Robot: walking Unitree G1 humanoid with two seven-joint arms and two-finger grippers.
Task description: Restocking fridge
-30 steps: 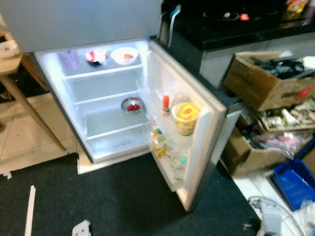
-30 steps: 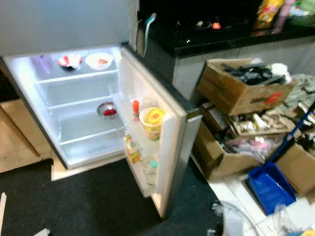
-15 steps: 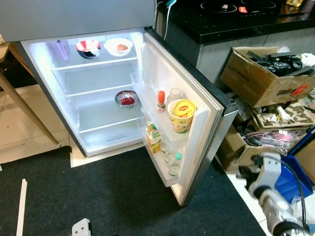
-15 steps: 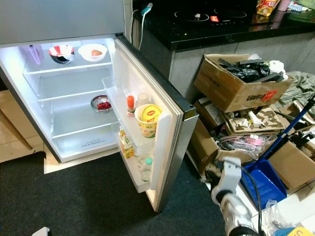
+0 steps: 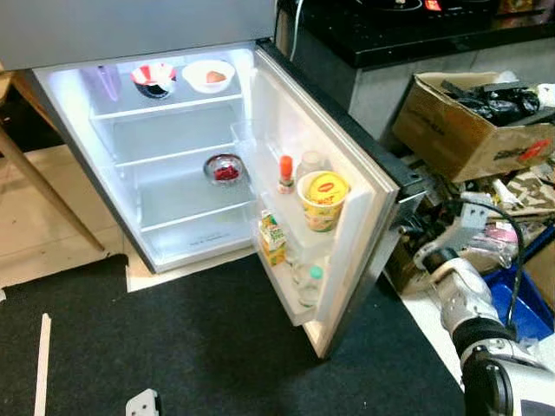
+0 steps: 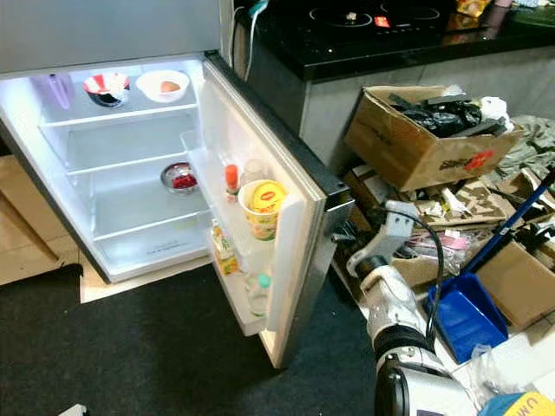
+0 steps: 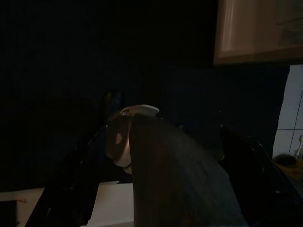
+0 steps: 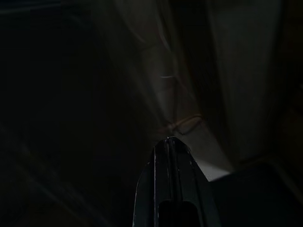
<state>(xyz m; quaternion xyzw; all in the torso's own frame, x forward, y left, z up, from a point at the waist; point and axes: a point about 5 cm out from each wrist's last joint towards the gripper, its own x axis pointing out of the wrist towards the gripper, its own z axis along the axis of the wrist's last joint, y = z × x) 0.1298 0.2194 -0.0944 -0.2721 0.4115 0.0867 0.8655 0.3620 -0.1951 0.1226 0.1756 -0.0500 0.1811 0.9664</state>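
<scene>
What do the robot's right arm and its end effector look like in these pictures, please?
The right arm is built of rounded silver-grey segments with a black band at a joint. A black cable loops from the arm up to a pale grey block near the wrist. In the dark right wrist view, its end effector shows as glossy black, tapering to a narrow tip.

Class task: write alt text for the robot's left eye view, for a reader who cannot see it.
An open fridge stands lit, two bowls on its top shelf and one lower; its door racks hold a yellow noodle cup, a juice carton and bottles. The right arm reaches behind the door's outer edge, beside cluttered cardboard boxes.
</scene>
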